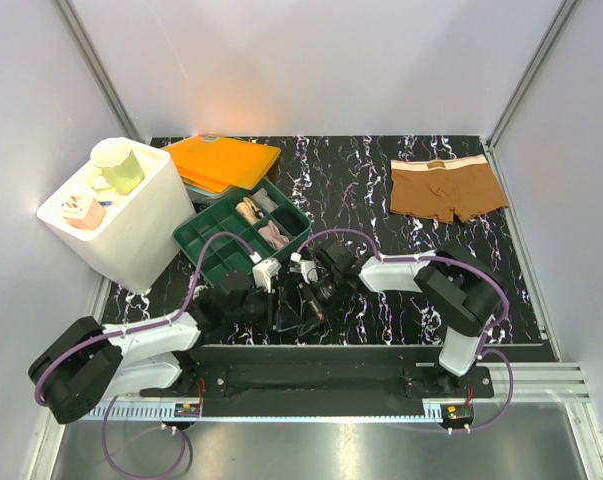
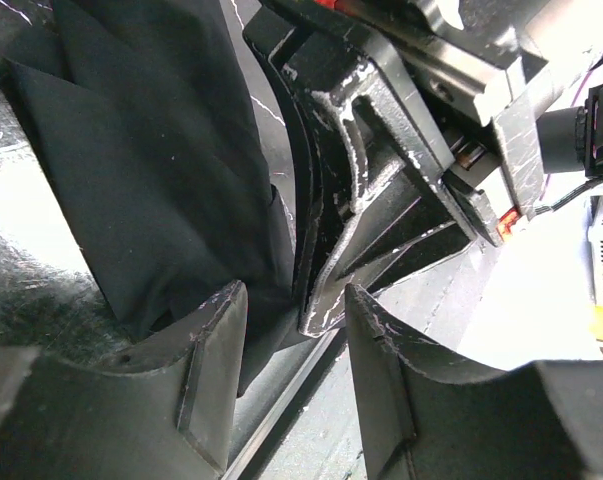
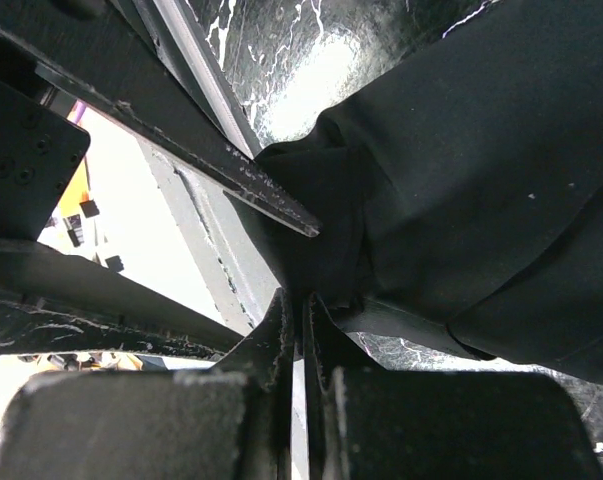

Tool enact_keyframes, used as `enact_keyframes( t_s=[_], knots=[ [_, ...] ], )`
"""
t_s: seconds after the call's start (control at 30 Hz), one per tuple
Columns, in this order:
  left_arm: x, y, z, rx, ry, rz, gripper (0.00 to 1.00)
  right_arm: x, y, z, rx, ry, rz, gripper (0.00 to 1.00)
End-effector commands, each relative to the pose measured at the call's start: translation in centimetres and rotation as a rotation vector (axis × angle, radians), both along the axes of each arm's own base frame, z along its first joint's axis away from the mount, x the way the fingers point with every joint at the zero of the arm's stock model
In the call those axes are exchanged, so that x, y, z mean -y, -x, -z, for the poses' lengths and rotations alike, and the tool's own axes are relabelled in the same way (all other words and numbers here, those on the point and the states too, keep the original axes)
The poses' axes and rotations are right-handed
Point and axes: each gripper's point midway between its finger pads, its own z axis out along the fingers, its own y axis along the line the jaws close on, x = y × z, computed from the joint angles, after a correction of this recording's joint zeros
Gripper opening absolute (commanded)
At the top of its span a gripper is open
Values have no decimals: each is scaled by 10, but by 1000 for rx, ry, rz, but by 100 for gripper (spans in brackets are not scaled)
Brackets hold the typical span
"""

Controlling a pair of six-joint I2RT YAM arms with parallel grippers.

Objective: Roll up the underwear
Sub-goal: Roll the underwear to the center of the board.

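Observation:
The black underwear (image 2: 151, 170) lies bunched on the marbled mat near the table's front edge, and both arms hide most of it in the top view. My right gripper (image 3: 301, 312) is shut, and a fold of that black fabric (image 3: 461, 180) runs into its tips. My left gripper (image 2: 296, 330) stands open right beside it, its left finger (image 2: 216, 370) against the cloth, with the right gripper's finger (image 2: 371, 190) just ahead of the gap. Both grippers meet at the centre front (image 1: 299, 300). The brown underwear (image 1: 446, 188) lies flat at the back right, apart from both arms.
A green compartment tray (image 1: 206, 232) sits behind the left arm, with an orange folder (image 1: 221, 160) behind it. A white bin (image 1: 131, 235) holding a cup stands at the left. A metal rail (image 2: 281, 420) runs along the mat's front edge under the grippers.

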Motion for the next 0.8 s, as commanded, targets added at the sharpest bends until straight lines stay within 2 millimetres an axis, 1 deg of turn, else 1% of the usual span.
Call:
enact_keyframes(
  t_s=[0.0,0.17,0.4,0.53,0.63,0.77],
  knots=[
    [4,-4,-4,57,22,8,47,-5,-6,-8,14,-44,-14,0],
    [-2,-3,5,59,-11,2,47,-5,-6,-10,15,-50,-19,0],
    [-2,-4,6,67,-18,4,47,-6,-7,-12,11,-61,-18,0],
    [-7,-2,14,58,-53,0,47,-5,-9,-14,12,-66,-15,0],
    [-10,-1,17,55,-63,-1,46,-4,-11,-12,7,-63,-7,0],
    [-13,1,20,51,-72,-6,43,-2,-13,-8,-3,-55,-1,0]
  ],
)
